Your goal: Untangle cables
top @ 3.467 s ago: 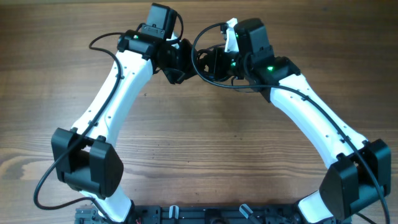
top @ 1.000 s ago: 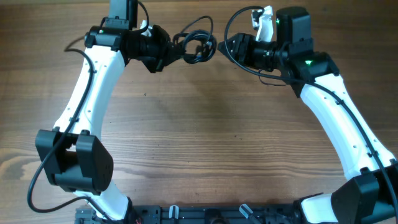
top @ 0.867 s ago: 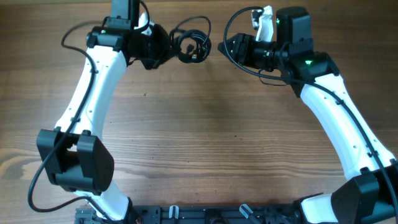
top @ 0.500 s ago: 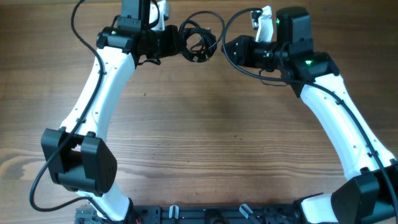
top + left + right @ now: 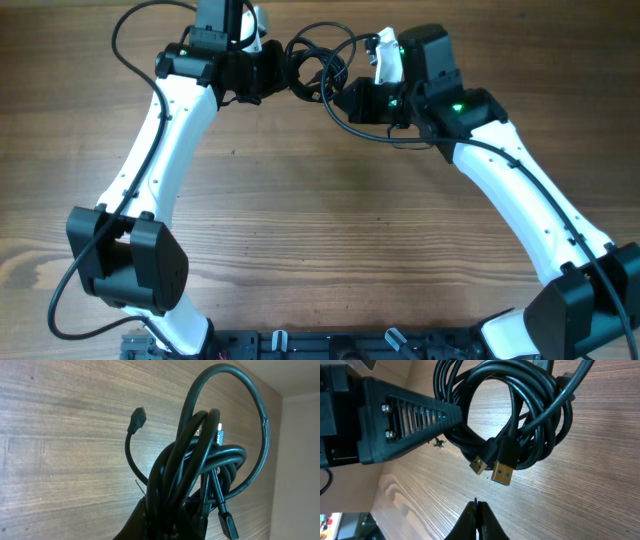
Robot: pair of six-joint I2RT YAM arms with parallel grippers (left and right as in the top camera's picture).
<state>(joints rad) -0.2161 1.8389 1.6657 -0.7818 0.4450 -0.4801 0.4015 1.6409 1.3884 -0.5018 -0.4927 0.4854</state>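
Wooden tabletop (image 5: 330, 250) spreads beneath the cables (image 5: 316, 68), and they're up in the air! Left end effector (image 5: 272, 76) is clamped on the knotted bundle, holding it aloft, likely so the loops hang free for picking. Right end effector (image 5: 476, 510) sits just beside the bundle, pinched closed on nothing. A blue-tongued plug (image 5: 501, 471) dangles from the bundle; no readable writing anywhere

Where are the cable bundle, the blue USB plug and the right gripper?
cable bundle (image 5: 187, 460), left wrist view, on its knotted middle
blue USB plug (image 5: 501, 474), right wrist view, on its metal end
right gripper (image 5: 476, 506), right wrist view, between its shut fingertips
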